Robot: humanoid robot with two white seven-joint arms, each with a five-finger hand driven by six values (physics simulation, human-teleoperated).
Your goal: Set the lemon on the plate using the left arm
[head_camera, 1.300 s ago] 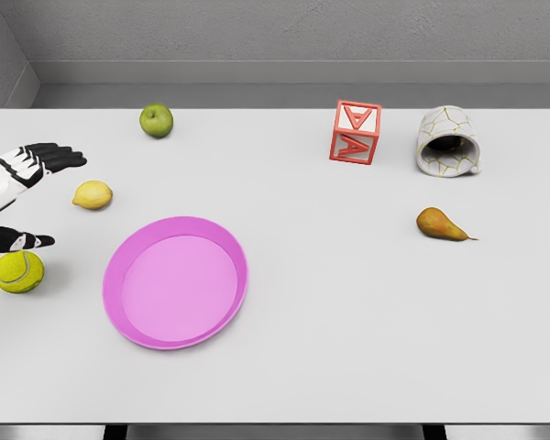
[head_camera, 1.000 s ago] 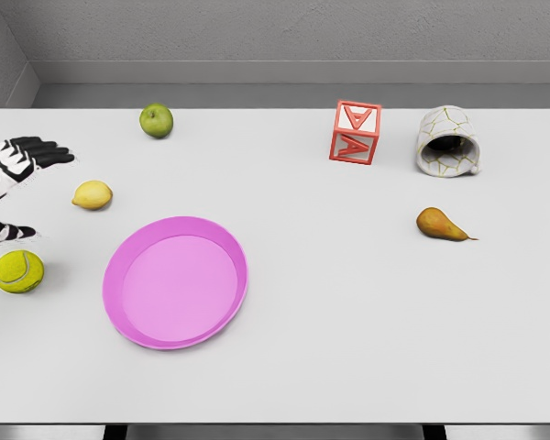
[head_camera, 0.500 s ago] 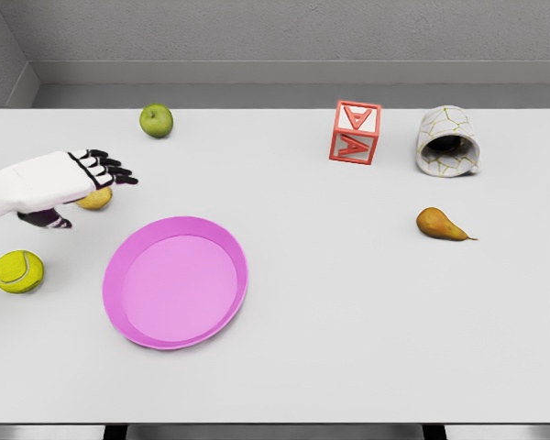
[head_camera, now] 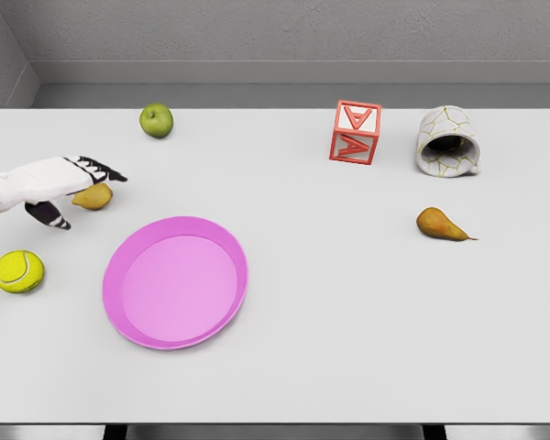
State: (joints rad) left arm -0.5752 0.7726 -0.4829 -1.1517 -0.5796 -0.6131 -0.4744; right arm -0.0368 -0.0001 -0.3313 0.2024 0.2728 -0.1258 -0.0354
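Left hand over the lemon, nothing lifted

The left hand [head_camera: 60, 188] lies flat, fingers [head_camera: 101, 169] stretched out wide over the lemon [head_camera: 95, 196], thumb apart below; whether they touch is unclear. The lemon rests on the counter [head_camera: 348, 302] under the fingertips. The pink plate [head_camera: 175, 281] sits near, below and right.

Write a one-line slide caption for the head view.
Left hand reaches over the lemon, fingers extended and not yet closed, beside the empty pink plate.
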